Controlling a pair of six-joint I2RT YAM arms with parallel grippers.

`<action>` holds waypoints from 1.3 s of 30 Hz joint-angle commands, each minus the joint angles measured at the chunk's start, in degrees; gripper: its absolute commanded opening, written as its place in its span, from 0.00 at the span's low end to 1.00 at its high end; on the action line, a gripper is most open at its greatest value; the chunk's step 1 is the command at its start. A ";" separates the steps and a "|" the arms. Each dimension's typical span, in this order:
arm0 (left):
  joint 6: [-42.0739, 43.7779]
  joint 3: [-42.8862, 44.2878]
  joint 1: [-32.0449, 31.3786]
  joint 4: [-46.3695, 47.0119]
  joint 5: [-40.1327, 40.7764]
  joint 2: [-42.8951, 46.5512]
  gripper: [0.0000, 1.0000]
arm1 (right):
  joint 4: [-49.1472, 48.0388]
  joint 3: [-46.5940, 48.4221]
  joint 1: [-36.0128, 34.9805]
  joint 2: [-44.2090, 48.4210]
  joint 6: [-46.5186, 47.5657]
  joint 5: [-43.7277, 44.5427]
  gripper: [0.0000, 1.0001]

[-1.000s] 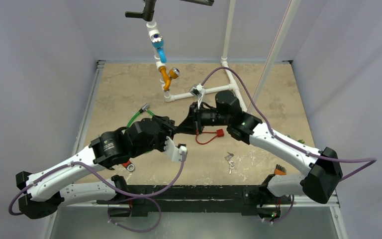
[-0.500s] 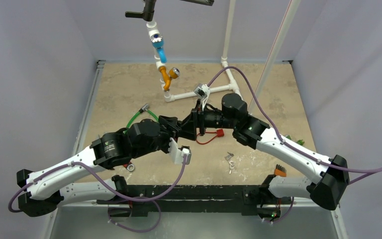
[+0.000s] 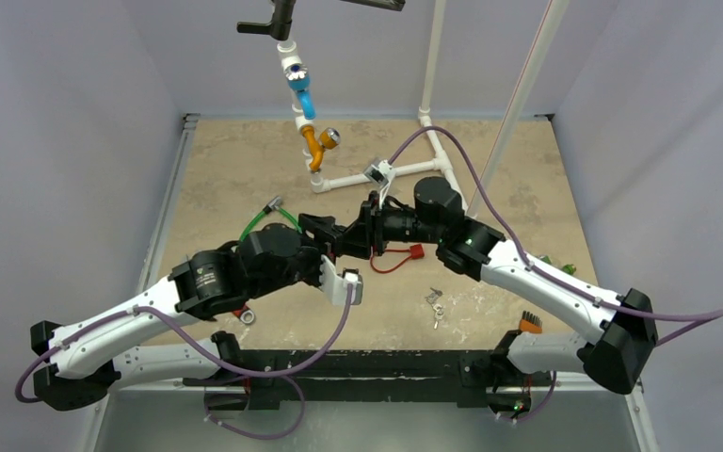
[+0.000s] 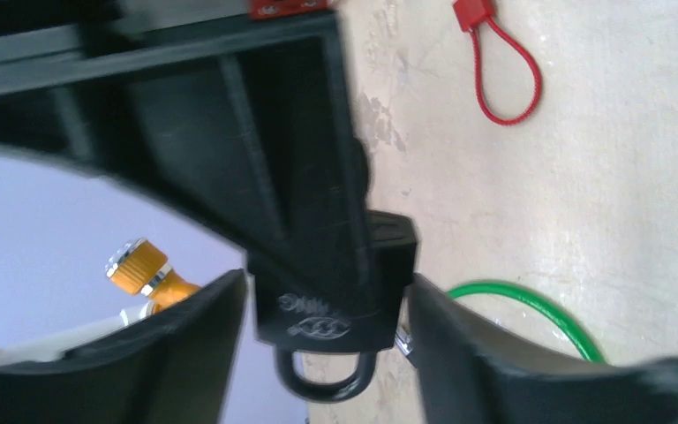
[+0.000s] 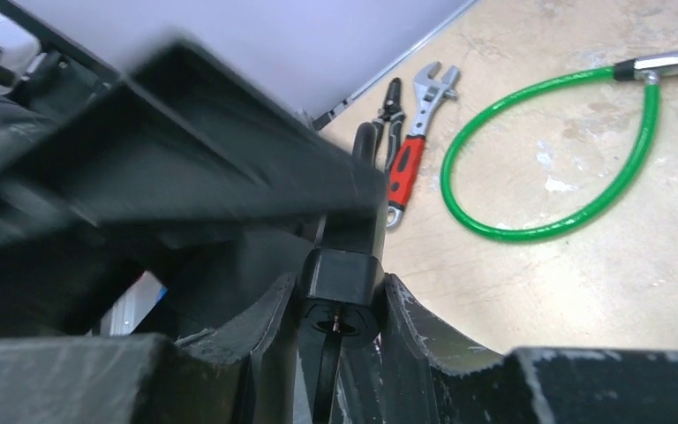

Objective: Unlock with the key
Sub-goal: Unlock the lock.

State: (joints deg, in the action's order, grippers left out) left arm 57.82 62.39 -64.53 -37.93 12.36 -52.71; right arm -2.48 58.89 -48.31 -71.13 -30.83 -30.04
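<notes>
1. Left gripper [image 4: 327, 287]: opening around the black padlock [image 4: 327, 305]. Both fingers [image 4: 199, 353] stand open at the sides of the lock body. The shackle [image 4: 322, 389] sticks out at the wrist end of the fingers.
2. Right gripper [image 5: 340, 296]: meets the left gripper head-on above the middle of the table [image 3: 235, 169]. Its fingers [image 5: 269, 322] sit tight against both sides of the body of the black padlock. A thin metallic glint shows in the slot of the lock. The key blade itself cannot be made out.
3. Location of the padlock: held off the table between the two grippers, just on the near side of the white pipe frame [image 3: 405, 169].
4. Items lying on the table:
   - green cable loop [image 5: 547, 150] with a metal end;
   - red-handled adjustable wrench [image 5: 410, 150], with pliers [image 5: 391, 106] beside it;
   - red cable lock [image 4: 508, 71];
   - small bunch of keys [image 3: 435, 303], well apart from both grippers.
</notes>
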 commanded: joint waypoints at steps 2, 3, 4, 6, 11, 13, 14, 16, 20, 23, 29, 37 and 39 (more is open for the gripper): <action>-13.66 7.34 3.27 2.91 -1.86 2.11 0.97 | 2.24 0.91 -0.03 3.83 5.51 2.08 0.00; -16.87 8.29 4.45 1.39 -3.31 2.02 1.00 | 3.60 1.25 -0.04 4.15 6.85 1.83 0.00; -20.26 9.57 5.63 -0.77 -5.07 2.01 1.00 | 5.01 1.71 -0.03 4.42 8.21 1.83 0.00; -25.35 11.60 7.82 -5.38 -9.55 1.81 1.00 | 7.30 2.53 -0.03 4.86 11.24 2.22 0.00; -32.61 12.62 11.13 -14.72 -21.82 1.23 1.00 | 9.83 3.73 -0.03 5.67 14.51 1.56 0.00; -33.78 13.47 12.54 -17.45 -25.46 0.05 1.00 | 10.22 4.40 -0.13 5.66 15.13 0.47 0.00; -34.12 13.94 13.63 -18.35 -27.61 -0.70 1.00 | 10.35 4.64 -0.12 5.73 15.32 -0.03 0.00; -34.22 14.57 15.92 -19.72 -31.79 -2.13 1.00 | 10.64 5.17 -0.16 5.99 15.57 -1.07 0.00; -31.80 14.72 18.63 -21.45 -37.54 -5.28 1.00 | 11.77 6.77 -1.35 5.90 16.75 -2.89 0.00; -30.67 14.65 19.45 -19.71 -39.96 -7.31 1.00 | 13.02 8.50 -3.56 4.68 18.14 -2.82 0.00; -28.51 17.23 21.83 -20.08 -46.60 -9.93 0.97 | 16.96 12.15 -6.14 2.44 20.53 -2.10 0.00; -27.21 19.48 21.90 -26.34 -53.36 -10.73 0.52 | 17.61 13.92 -6.60 1.94 21.33 0.38 0.00; -27.13 19.65 21.78 -26.74 -53.44 -10.69 0.22 | 17.14 14.01 -6.98 1.64 21.18 0.88 0.00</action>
State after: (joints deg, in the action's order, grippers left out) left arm 29.61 79.81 -42.85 -62.33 -35.97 -63.44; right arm 19.88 68.49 -54.59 -69.65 -10.83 -30.50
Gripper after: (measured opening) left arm 0.465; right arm 0.316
